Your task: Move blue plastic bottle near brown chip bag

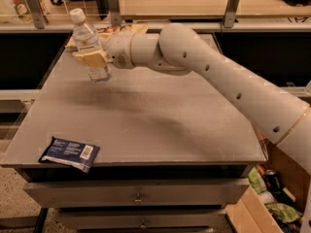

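Observation:
The blue plastic bottle, clear with a white cap, stands tilted at the far left of the grey table. My gripper is shut on the bottle's middle, its tan fingers wrapped around it. The bottle's base is at or just above the table top. The brown chip bag lies right behind my wrist at the table's back edge; only tan slivers of it show, the rest is hidden by the arm.
A flat dark blue packet lies at the table's front left corner. A railing with metal posts runs behind the table. A cardboard box with cans and trash sits on the floor to the right.

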`<state>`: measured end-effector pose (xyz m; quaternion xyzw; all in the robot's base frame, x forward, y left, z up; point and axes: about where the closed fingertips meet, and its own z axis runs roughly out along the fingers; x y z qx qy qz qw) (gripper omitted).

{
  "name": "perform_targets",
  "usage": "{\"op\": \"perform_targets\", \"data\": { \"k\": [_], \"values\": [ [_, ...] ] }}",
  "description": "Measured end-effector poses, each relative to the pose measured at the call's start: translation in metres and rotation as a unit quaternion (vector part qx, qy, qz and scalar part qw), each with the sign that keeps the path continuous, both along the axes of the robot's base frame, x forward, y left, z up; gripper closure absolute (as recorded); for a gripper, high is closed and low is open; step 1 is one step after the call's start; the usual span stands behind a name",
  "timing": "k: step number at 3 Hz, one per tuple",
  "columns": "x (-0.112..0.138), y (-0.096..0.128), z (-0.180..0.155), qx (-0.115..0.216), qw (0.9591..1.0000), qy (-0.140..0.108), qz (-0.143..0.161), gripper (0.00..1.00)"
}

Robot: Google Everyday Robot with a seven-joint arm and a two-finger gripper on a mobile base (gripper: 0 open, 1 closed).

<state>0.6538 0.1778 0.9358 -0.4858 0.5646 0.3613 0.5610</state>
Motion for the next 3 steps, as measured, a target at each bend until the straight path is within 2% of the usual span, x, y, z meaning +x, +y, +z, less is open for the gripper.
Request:
{"op": "perform_targets", "data": {
  "k": [1,3],
  "values": [
    [0.024,-0.024,0.003,0.003,0.9996,-0.004,-0.026,1.00],
    [0.062,-0.041,0.014,0.022,0.9983,-0.019,-0.051,1.00]
  ]
}}
